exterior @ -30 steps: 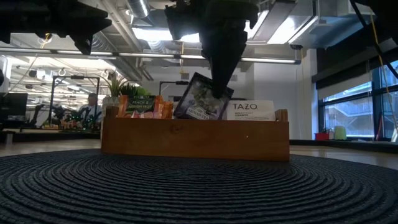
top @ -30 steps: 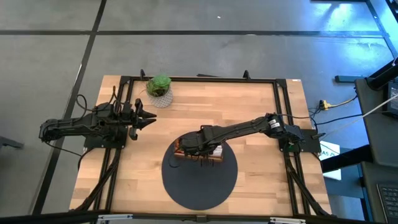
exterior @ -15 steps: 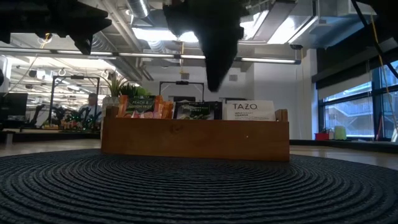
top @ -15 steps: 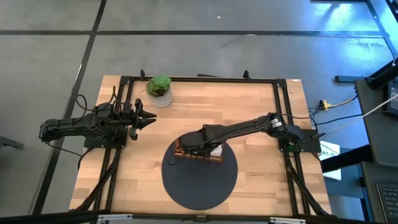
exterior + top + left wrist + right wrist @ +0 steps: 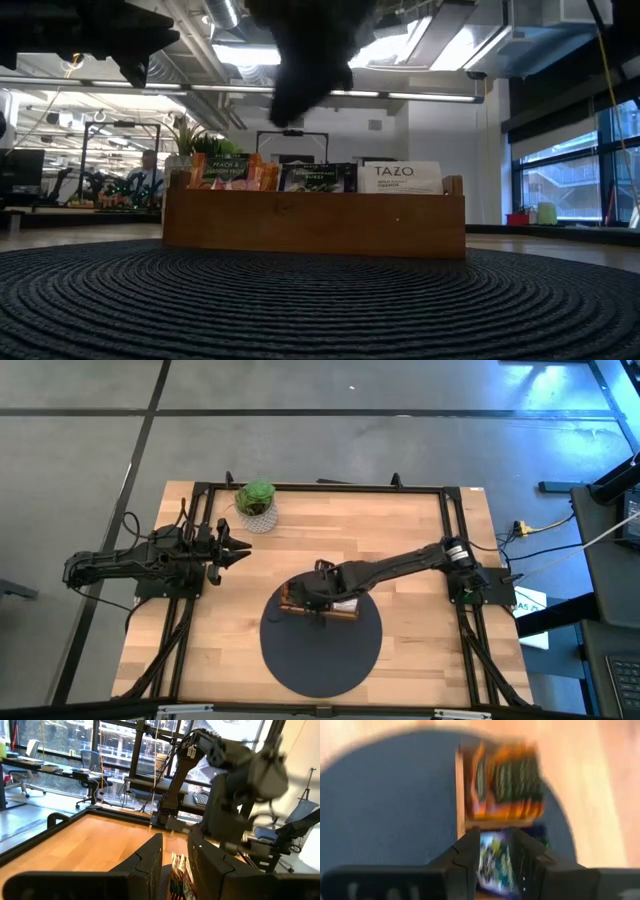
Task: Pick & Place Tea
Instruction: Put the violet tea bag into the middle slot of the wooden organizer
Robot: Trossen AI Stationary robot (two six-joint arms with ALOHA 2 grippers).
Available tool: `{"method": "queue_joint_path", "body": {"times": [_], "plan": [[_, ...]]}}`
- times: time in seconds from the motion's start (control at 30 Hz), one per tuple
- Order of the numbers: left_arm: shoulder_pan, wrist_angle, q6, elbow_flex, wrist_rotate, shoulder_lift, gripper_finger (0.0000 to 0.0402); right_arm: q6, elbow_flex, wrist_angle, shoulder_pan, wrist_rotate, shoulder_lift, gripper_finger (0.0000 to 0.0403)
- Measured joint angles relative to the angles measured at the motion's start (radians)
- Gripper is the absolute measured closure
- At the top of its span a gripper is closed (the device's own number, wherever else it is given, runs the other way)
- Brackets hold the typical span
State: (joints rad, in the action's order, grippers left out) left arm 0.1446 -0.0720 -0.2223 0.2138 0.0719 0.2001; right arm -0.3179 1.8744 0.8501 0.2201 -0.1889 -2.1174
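— Fingers first: where does your right gripper (image 5: 318, 600) stand?
— Above the wooden tray (image 5: 313, 225) on the round mat (image 5: 320, 640), fingers slightly apart, holding nothing.
— And the tea packets (image 5: 316, 178)?
— Upright in the tray's compartments.
— Your left gripper (image 5: 240, 552)?
— Waiting over the worktop (image 5: 340, 530) near the plant (image 5: 257, 500); its fingers stand a little apart, empty.

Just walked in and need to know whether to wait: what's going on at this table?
The robot is sorting tea packets into a wooden tray standing on a round dark mat. The right gripper hovers above the tray's middle compartment with nothing between its fingers; a purple packet sits in that compartment, beside orange packets and a white one. The left gripper waits at the table's left edge, near a small potted plant.
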Motion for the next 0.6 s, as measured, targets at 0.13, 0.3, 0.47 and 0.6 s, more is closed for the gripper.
{"method": "queue_joint_path", "body": {"times": [0.13, 0.3, 0.47, 0.6], "plan": [[0.0, 0.0, 0.0, 0.0, 0.0, 0.0, 0.0313, -0.018, -0.076, -0.011, 0.022, -0.019, 0.0, 0.0307], [0.0, 0.0, 0.0, 0.0, 0.0, 0.0, 0.0313, -0.047, -0.15, -0.017, 0.038, -0.074, 0.0, 0.0309], [0.0, 0.0, 0.0, 0.0, 0.0, 0.0, 0.0313, -0.073, -0.198, -0.075, 0.04, -0.073, 0.0, 0.0309], [0.0, 0.001, 0.0, 0.0, 0.0, 0.0, 0.0313, -0.07, -0.197, -0.115, 0.04, -0.039, 0.0, 0.0309]]}}
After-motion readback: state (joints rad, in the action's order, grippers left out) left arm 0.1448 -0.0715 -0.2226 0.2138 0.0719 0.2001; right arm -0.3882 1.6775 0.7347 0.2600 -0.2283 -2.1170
